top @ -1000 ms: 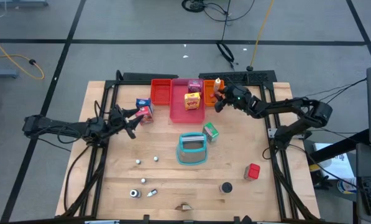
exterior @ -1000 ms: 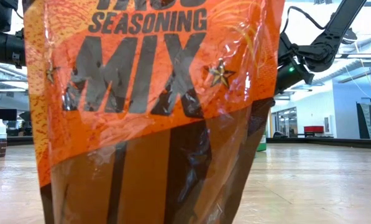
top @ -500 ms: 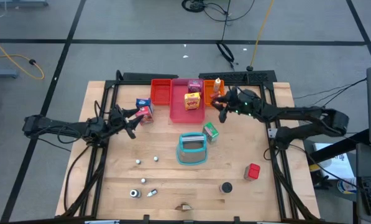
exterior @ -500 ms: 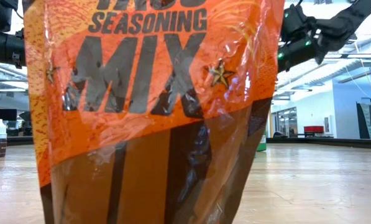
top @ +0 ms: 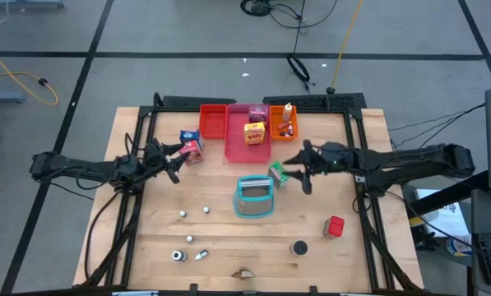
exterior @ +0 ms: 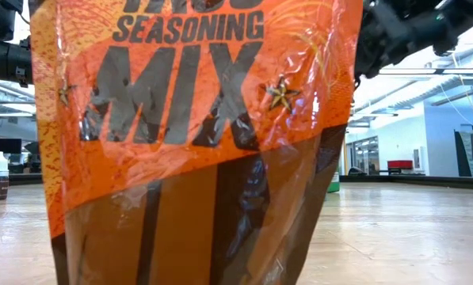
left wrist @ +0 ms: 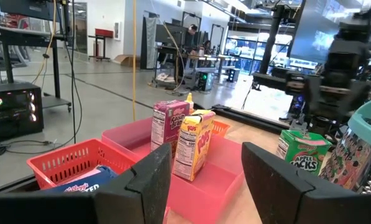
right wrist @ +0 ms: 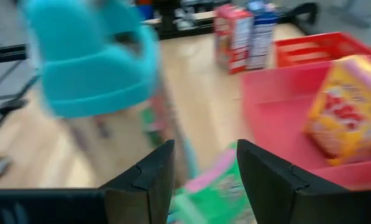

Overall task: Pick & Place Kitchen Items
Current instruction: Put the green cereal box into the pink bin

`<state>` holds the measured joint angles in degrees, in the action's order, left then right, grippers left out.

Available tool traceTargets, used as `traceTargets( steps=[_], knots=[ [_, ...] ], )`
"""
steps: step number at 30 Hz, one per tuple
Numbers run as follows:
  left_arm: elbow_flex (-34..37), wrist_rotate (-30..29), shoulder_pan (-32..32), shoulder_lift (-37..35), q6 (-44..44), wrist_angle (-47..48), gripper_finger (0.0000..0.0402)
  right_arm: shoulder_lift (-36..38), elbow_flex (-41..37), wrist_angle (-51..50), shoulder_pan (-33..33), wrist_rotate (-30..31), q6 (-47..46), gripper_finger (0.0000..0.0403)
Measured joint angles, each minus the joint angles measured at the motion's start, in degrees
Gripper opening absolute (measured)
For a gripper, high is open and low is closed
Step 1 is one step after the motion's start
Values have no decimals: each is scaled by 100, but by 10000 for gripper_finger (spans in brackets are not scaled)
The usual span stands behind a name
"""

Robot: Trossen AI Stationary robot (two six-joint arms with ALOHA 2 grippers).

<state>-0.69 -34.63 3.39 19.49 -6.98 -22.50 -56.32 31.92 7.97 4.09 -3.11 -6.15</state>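
My right gripper [top: 298,171] [right wrist: 204,186] is open and hovers just right of the green carton [top: 278,173] [right wrist: 213,193], which stands on the table beside the teal basket [top: 253,197]. My left gripper [top: 176,161] [left wrist: 207,186] waits open near the red-blue carton [top: 192,146]. The yellow carton [top: 254,132] [left wrist: 193,143] and a pink carton [top: 257,113] stand in the pink tray [top: 238,146]. The orange bottle [top: 287,119] stands in the orange tray. The red cube [top: 335,227] lies near the table's right side.
A red tray [top: 213,121] sits at the far edge. Small balls [top: 194,212] and caps [top: 178,256] [top: 299,247] are scattered on the near half. An orange seasoning pouch [exterior: 196,134] [top: 245,274] stands at the near edge and blocks most of the low view.
My right gripper has swung away from the orange tray at the far edge, toward the near edge, ending beside the green carton. The orange bottle stays standing in the orange tray. My left arm has kept still.
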Motion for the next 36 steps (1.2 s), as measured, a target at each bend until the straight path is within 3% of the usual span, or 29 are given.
traceTargets(
  steps=[19, 33, 36],
  knots=[
    [0, 1, -1, 0, -68, -1, 198, 29, 0, -392, -1748, 13, -1107, 190],
    [0, 0, -1, -2, -63, 0, 198, 27, -3, -1187, -2034, 55, -2039, 188],
    [0, 0, 1, -1, -68, 0, 198, 26, -13, -1362, -2034, 370, -2034, 188]
  ],
)
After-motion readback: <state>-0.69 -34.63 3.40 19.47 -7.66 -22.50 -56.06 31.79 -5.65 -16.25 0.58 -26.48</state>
